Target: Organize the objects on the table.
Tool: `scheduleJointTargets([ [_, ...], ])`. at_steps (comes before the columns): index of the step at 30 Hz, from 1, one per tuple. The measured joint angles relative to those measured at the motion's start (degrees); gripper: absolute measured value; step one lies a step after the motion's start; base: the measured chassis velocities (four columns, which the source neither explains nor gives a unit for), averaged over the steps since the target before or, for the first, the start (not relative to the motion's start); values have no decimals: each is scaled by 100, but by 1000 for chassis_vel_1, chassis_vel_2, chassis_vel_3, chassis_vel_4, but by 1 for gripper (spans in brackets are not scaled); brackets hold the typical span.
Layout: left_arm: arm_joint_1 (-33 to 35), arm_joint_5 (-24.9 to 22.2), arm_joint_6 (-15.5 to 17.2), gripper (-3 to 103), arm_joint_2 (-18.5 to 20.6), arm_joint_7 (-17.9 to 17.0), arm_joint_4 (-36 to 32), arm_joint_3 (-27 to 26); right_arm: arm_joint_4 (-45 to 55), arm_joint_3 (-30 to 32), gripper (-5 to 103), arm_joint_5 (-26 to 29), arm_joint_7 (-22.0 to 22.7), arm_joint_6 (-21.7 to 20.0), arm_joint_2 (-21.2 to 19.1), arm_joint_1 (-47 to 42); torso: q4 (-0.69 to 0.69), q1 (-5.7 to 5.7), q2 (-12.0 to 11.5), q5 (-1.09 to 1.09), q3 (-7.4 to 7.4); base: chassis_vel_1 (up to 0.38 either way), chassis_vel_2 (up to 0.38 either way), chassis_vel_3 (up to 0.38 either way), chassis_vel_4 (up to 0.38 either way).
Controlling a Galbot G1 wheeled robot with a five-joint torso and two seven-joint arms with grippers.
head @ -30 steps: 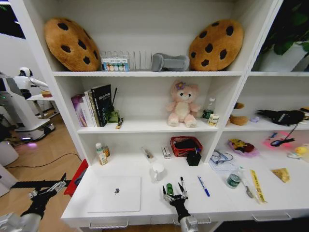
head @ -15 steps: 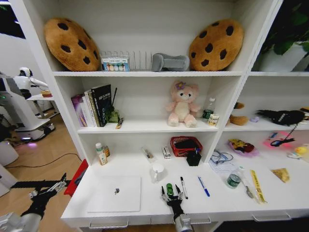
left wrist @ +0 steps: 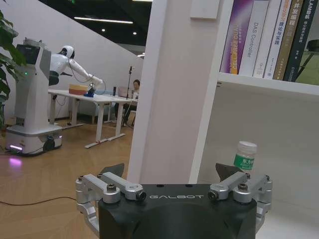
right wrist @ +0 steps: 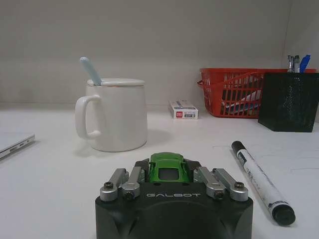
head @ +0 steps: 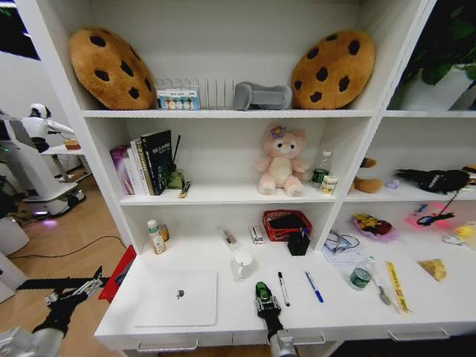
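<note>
Two tools: the right tool (head: 262,296) is clamped on the green trinket (right wrist: 167,167) on the counter (head: 335,309); the left tool (left wrist: 172,175) hangs spread off the counter's left end.

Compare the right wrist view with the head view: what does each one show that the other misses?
Right wrist alone: that the green trinket is a toy car, the right gripper's jaws shut on it, and pens standing in the black holder. Head alone: the laptop's whole lid, the blue pen, the green tin, the upper shelves, and the left gripper, open, off the desk's left end. Both: the mug, black pen, red basket and the desk.
</note>
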Motion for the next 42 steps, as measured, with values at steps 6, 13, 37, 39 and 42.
scheduleJointTargets([
  [6, 0, 0, 0, 100, 0, 0, 0, 0, 257, 84, 37, 33, 32, -20, -72, -141, -2, 0, -1, 0, 1, 0, 0, 0, 0],
  [13, 0, 1, 0, 100, 0, 0, 0, 0, 1375, 366, 37, 273, 106, -166, -409, -737, -2, 0, 0, 0, 0, 0, 0, 0, 0],
  [37, 1, 1, 1, 100, 1, -2, 0, 1, 2824, 15, 37, 5378, 440, -1753, -4225, 3649, -1, 0, 0, 0, 1, 0, 0, 0, 0],
  [39, 1, 1, 1, 100, 1, -2, 0, 1, 2552, -562, 37, 5495, 482, -1801, -4115, 4393, -1, 0, 0, 0, 1, 0, 0, 0, 0],
  [42, 1, 1, 1, 100, 1, -2, 0, 1, 2100, -1341, 37, 5582, 545, -1857, -3818, 5303, 0, 0, 0, -1, 1, 0, 0, 0, 0],
])
